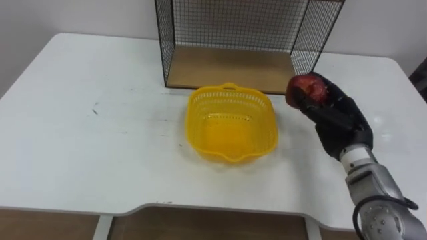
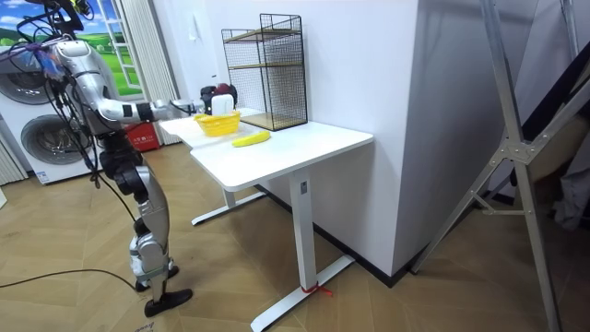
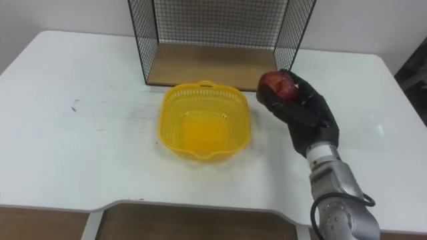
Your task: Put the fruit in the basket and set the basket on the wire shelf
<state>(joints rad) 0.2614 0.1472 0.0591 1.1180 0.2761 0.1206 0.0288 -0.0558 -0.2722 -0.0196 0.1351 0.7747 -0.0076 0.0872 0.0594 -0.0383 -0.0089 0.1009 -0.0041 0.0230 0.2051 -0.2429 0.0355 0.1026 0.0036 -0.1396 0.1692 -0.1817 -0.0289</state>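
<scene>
A yellow plastic basket (image 1: 231, 124) stands on the white table (image 1: 87, 133), with nothing in it, just before the wire shelf (image 1: 233, 40). My right hand (image 1: 337, 117), in a black glove, is shut on a red apple (image 1: 307, 87) and holds it a little to the right of the basket's back right corner. In the room view I stand at the table's end, my right arm reaching out beside the basket (image 2: 218, 123). A yellow banana (image 2: 251, 139) lies on the table beside the basket there.
The wire shelf (image 2: 277, 69) has a wooden floor (image 1: 230, 69) and mesh walls, and its front is open towards the basket. The table's front edge (image 1: 220, 210) runs close below. In the room view, washing machines (image 2: 32, 129) stand behind me.
</scene>
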